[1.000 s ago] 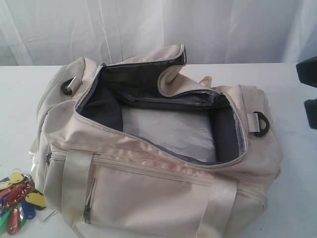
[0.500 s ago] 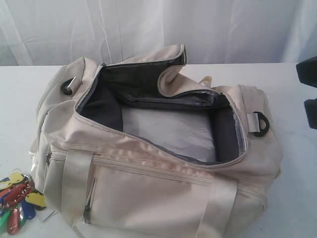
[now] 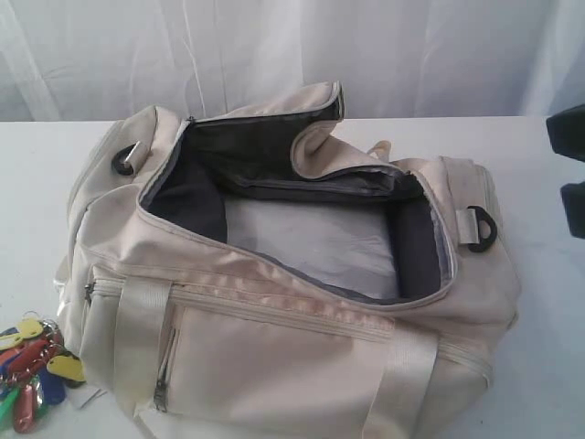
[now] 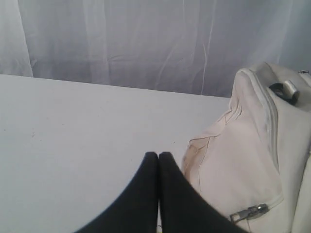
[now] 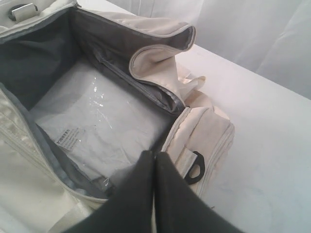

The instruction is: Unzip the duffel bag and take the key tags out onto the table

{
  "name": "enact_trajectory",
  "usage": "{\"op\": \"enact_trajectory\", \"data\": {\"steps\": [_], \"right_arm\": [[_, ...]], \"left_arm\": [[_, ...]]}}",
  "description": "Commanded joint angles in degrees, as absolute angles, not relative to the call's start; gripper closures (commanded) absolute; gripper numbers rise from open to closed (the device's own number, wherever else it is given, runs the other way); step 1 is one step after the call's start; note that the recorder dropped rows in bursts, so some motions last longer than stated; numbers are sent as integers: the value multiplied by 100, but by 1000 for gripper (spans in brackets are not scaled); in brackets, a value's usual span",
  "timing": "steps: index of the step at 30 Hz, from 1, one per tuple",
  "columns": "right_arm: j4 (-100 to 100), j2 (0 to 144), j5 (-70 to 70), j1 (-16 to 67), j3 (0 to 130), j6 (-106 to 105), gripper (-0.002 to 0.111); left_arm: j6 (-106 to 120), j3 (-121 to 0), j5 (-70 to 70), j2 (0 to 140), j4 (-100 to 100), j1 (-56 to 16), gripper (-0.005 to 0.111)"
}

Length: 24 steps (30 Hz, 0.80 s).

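The cream duffel bag (image 3: 274,274) lies on the white table (image 3: 37,192) with its top zipper undone and the flap folded back, showing dark grey lining and a clear plastic sheet on its floor. The key tags (image 3: 35,370), red, yellow, blue and green, lie on the table at the bag's front left corner. My left gripper (image 4: 158,154) is shut and empty, over bare table beside the bag's end (image 4: 252,160). My right gripper (image 5: 154,154) is shut and empty, above the bag's (image 5: 97,97) right end near a black D-ring (image 5: 195,167). A dark part of the right arm (image 3: 571,165) shows at the right edge.
A white pleated curtain (image 3: 292,50) hangs behind the table. A small white label (image 3: 87,396) lies beside the tags. Bare tabletop stretches left of the bag (image 4: 73,126) and to its right (image 5: 272,145).
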<state>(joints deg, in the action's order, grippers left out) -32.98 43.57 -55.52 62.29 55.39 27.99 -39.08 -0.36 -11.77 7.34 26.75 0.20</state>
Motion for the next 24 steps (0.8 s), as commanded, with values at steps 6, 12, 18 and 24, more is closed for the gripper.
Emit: {"op": "enact_trajectory", "data": {"steps": [6,12,18,24], "right_arm": [[-3305,4328,-5514,6165,5520,2833,108],[-3305,4328,-5514,6165,5520,2833,108],[-3305,4328,-5514,6165,5520,2833,108],[-3305,4328,-5531,6165,5520,2832,108]], "left_arm": [[-4607,0,-837,482,2664,65,107],[-4695,0,342,13,2573,65,107],[-3910,0,1420,0,2000,65,107],[-401,0,1248,0,-427,65,107]]}}
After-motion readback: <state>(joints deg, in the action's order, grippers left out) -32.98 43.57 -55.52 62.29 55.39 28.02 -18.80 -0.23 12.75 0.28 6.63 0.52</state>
